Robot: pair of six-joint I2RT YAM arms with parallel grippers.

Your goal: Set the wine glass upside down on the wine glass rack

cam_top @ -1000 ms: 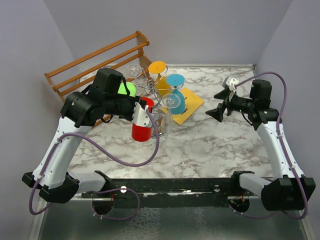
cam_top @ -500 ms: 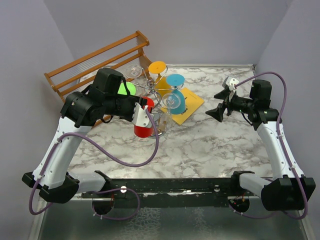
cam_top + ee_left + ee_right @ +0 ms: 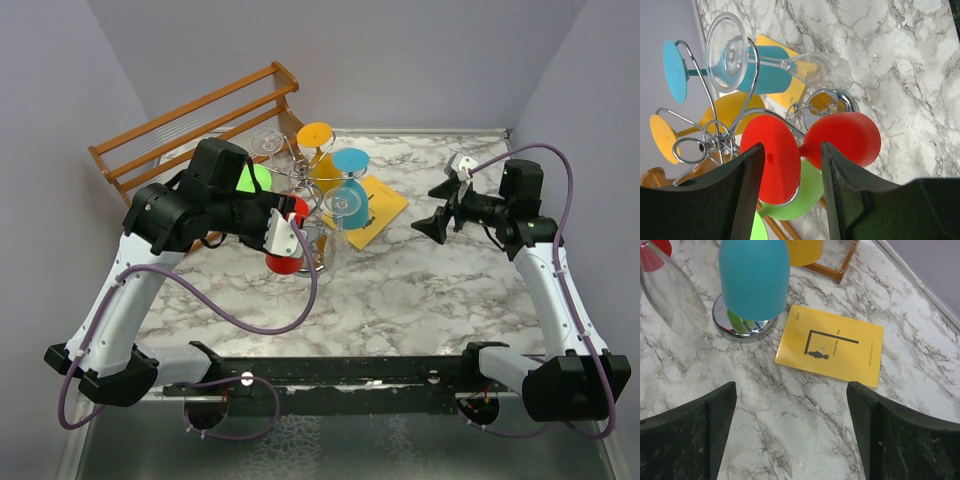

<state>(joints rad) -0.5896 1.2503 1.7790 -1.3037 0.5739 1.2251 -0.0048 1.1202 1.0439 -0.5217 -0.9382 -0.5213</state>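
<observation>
The red wine glass [image 3: 284,260] hangs bowl-down at the near left of the chrome wine glass rack [image 3: 305,182]. In the left wrist view its foot [image 3: 771,160] rests against a wire loop of the rack [image 3: 715,142], with the bowl [image 3: 845,137] beyond. My left gripper [image 3: 290,228] straddles the thin stem. Its jaws stand well apart, one by the foot and one by the bowl, and do not touch the stem [image 3: 807,149]. My right gripper [image 3: 435,208] is wide open and empty above the marble, right of the rack.
Green [image 3: 255,178], orange [image 3: 316,135], blue [image 3: 350,160] and clear [image 3: 345,205] glasses hang on the rack. Its round base [image 3: 727,322] stands beside a yellow book [image 3: 385,205]. An orange-brown wooden shelf rack [image 3: 180,125] stands at the back left against the wall.
The red glass has shifted a little up and in toward the rack, its bowl now more tucked under my left gripper. The right arm has not moved.
</observation>
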